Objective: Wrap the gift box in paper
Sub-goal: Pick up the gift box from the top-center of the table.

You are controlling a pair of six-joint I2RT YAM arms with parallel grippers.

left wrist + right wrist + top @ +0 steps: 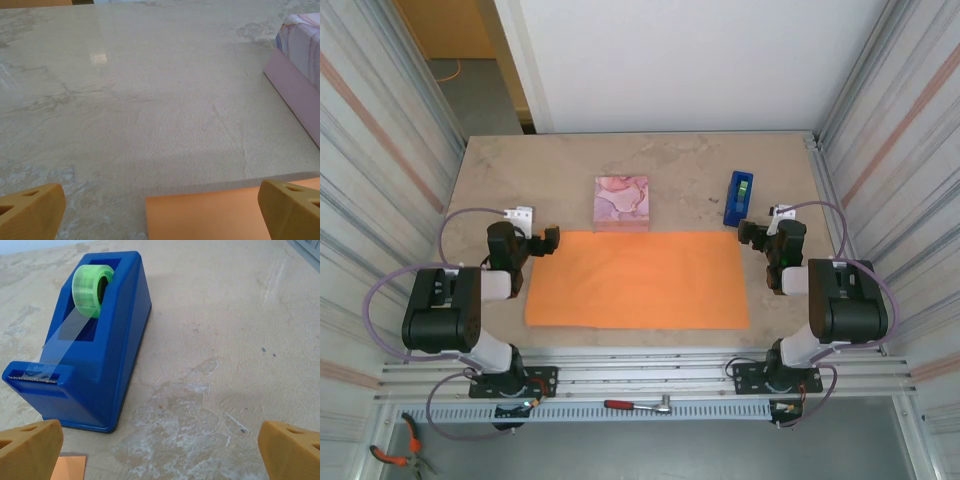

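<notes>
Paper first: your orange sheet lies flat on the table, long side running left to right, just ahead of both arm bases and between the two grippers. Now the gift box: pink-and-white marbled, it sits flat just beyond the sheet's far edge, a little left of centre. Its near side meets that edge so closely from above that you can't tell whether they touch. Nothing is folded and nothing is wrapped; the box is not on the sheet.

Over to your left gripper: jaws spread wide, nothing between them, poised at the paper's far left corner. On the left wrist camera its tan fingertips sit at the two bottom corners. That orange corner lies between them, bare marbled tabletop stretches ahead, and the box's pale lilac side wall shows at the right edge.

Your right gripper mirrors it at the paper's far right corner, jaws equally wide and empty. Just beyond it stands the blue tape dispenser, upright on the table and well to the right of the box. The right wrist camera puts it up close: green roll seated in the top, a clear strip running down to the cutter. A sliver of orange shows beside the left fingertip.
</notes>
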